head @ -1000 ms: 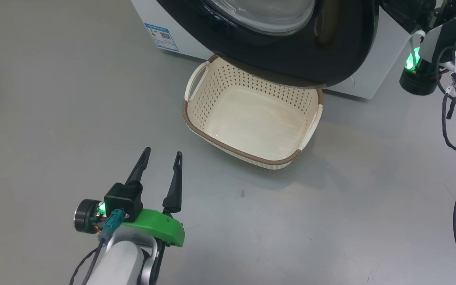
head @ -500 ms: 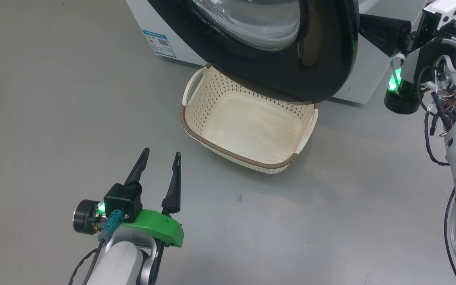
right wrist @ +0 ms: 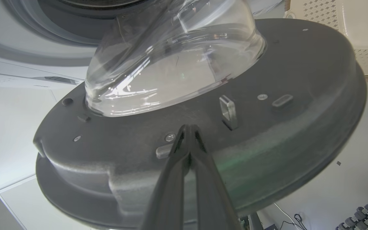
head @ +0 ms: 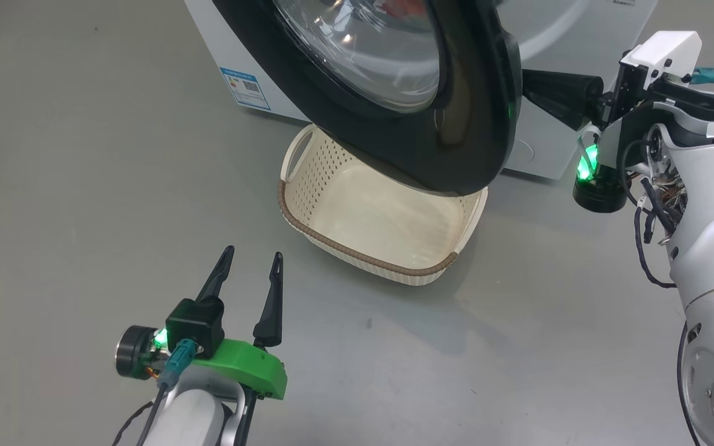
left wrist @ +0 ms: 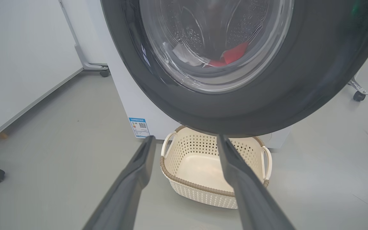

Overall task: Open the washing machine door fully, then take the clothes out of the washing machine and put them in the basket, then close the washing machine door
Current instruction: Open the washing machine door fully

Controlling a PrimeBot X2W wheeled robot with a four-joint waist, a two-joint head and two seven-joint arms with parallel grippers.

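Door (head: 406, 161) is hanging part-open above the basket (head: 363, 255) — your right gripper (right wrist: 188, 129), clenched on nothing, is touching its inner face. Left gripper (head: 253, 253) is hovering released near the basket; clothes (left wrist: 232, 56) are lying inside the washing machine (left wrist: 129, 95).

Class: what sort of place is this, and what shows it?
Probably a test room staged for laundry, not a home: a washer and basket stand on a grey floor, with castor-footed frames beside plain white walls.

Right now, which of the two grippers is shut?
The right gripper: its jaws are pressed together, tips at the inner face of the washing machine door. The left gripper hangs open above the floor, short of the basket.
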